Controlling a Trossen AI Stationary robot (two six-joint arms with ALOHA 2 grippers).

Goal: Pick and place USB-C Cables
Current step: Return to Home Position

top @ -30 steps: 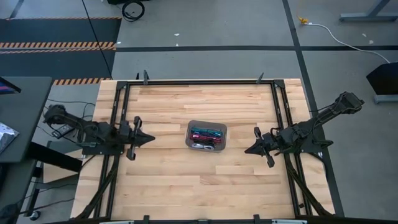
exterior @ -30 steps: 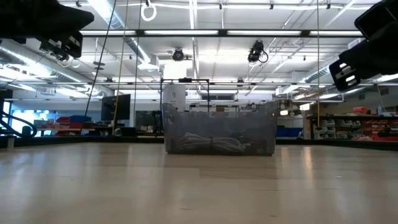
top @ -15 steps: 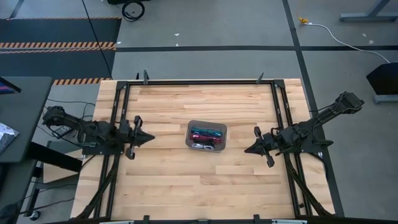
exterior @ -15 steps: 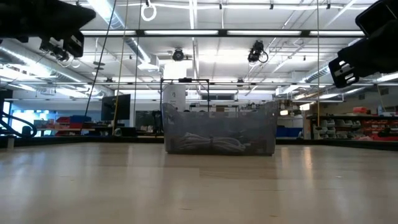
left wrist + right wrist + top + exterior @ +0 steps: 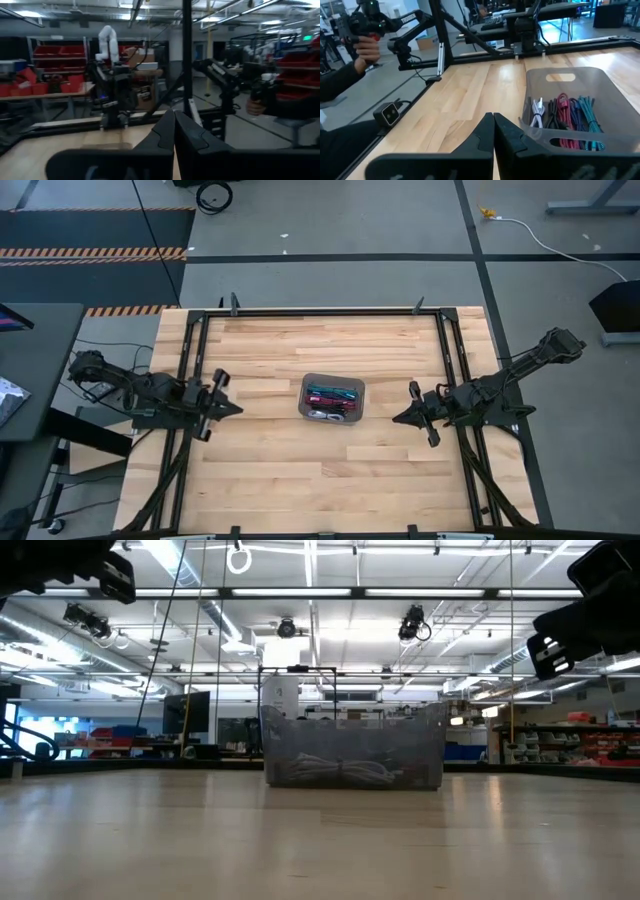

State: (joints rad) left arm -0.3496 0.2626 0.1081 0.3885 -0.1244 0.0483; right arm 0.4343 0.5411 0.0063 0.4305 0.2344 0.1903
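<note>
A grey translucent tray (image 5: 333, 382) stands at the table's middle, and also shows in the low view (image 5: 352, 730). Several coiled cables lie side by side in it: silver-grey (image 5: 536, 111), black (image 5: 551, 113), dark red (image 5: 563, 107), purple-blue (image 5: 577, 113) and teal (image 5: 590, 118). My left gripper (image 5: 237, 408) hovers shut to the left of the tray, well apart from it, and its fingers meet in the left wrist view (image 5: 174, 120). My right gripper (image 5: 396, 420) hovers shut just right of the tray, pointing at it (image 5: 493, 120). Neither holds anything.
A black metal frame (image 5: 320, 312) runs around the table's edges. Bare wood lies on the near and far sides of the tray. At the table's near side, a person's hand (image 5: 366, 47) holds a dark controller.
My left gripper has drawn back a little toward the table's left edge and risen; in the low view it has almost left the picture's top. The tray and cables have not moved.
</note>
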